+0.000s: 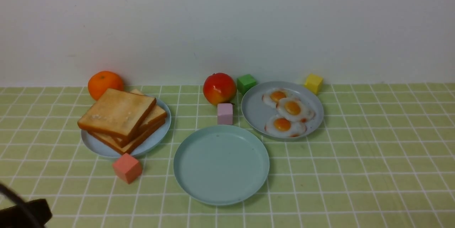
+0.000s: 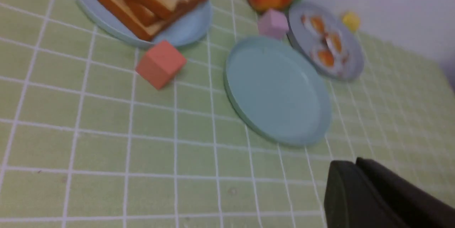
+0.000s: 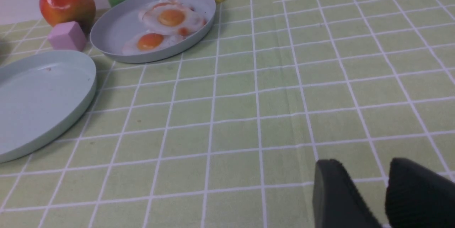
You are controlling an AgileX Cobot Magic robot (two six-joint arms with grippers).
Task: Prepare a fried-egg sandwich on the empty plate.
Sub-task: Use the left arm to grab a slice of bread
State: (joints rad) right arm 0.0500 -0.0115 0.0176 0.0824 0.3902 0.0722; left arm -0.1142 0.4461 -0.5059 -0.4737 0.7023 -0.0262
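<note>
Shows mint plate (image 1: 221, 164) flat at front centre, round and bare. Shows toast (image 1: 117, 114) stacked on blue plate (image 1: 154, 138) to its left, top slice tilted and turned askew. Shows three eggs (image 1: 292, 109) yolk-up on grey plate (image 1: 254, 110) back right, lined roughly front to back.

Shows left gripper (image 2: 350, 165) raised over front left, jaws together, empty; right gripper (image 3: 364, 165) low, right of the plates, jaws apart, empty.

Shows green checked cloth (image 1: 355, 171), white wall (image 1: 227, 25), orange (image 1: 105, 84), apple (image 1: 219, 88), red cube (image 1: 127, 167), lilac cube (image 1: 225, 113), green cube (image 1: 246, 83), yellow cube (image 1: 313, 83).
</note>
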